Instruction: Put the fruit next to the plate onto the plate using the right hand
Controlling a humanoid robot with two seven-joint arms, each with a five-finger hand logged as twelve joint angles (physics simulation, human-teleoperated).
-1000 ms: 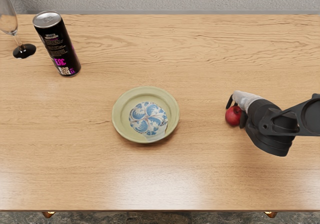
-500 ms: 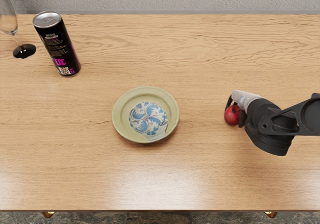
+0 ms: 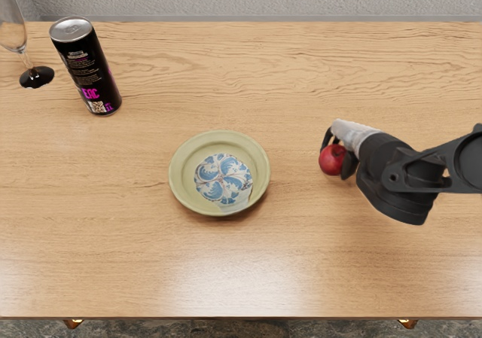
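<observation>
The surface [image 3: 301, 74] is grained wood with a soft sheen. The plate [image 3: 181, 165] looks like glossy glazed ceramic. The can [image 3: 86, 67] has a bright metal top, the wine glass [image 3: 11, 22] is clear, the fruit [image 3: 330, 160] is smooth, and the right hand [image 3: 367, 159] is matt and dark.

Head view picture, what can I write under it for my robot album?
Right hand holding the red fruit right of the green plate; a black can and a glass stand back left.
</observation>
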